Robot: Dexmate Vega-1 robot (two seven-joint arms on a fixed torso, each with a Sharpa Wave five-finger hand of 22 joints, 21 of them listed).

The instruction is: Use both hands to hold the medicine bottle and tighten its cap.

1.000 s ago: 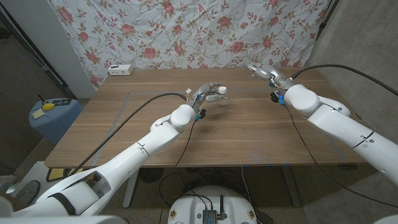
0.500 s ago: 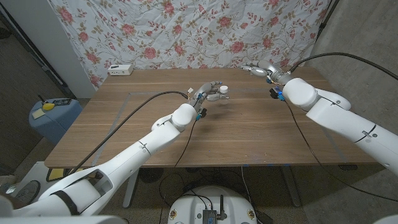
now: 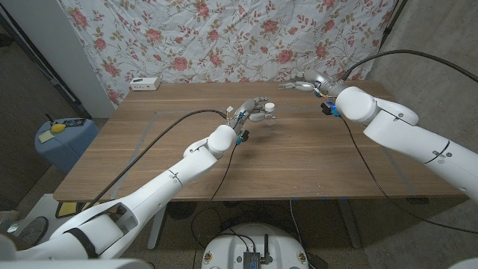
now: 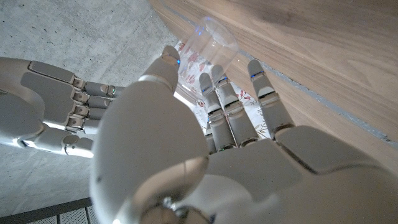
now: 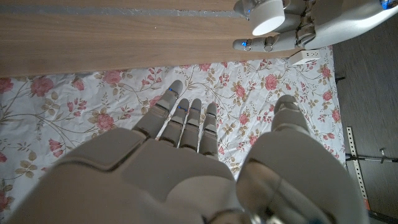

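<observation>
- Bottle (image 3: 266, 112) held up off the tabletop (image 3: 299, 161), just above centre of the head frame, gripped by the left robot hand (image 3: 252, 113).
- Left robot hand clasped round the clear body: fingers (image 4: 219, 93) wrapped on one side, thumb on the other, as seen through the plastic in the left wrist view (image 4: 205, 56).
- White cap (image 3: 268, 109) on the top end of the bottle in the head frame, so long axis seemingly close to upright; exact tilt too small to tell.
- Same cap seen end-on as a white disc at upper right of the right wrist frame (image 5: 267, 15), facing that camera.
- Right robot hand (image 3: 302, 84) up and right of the bottle in the head frame, near it but apart, touching nothing.
- Right robot hand released: fingers (image 5: 186, 121) straight and spread from the thumb, nothing between them.
- Key relation: cap down and left of the right robot hand in the head frame, open air between them, cap end turned upward.
- Judged step: approach to the cap, tightening not yet begun.
- Likely need: travel down-left to the cap, then closing round the cap rim while the left grip stays firm.
- Risk, as a guess: a push on the cap end could slide the smooth bottle down through the left grasp.
</observation>
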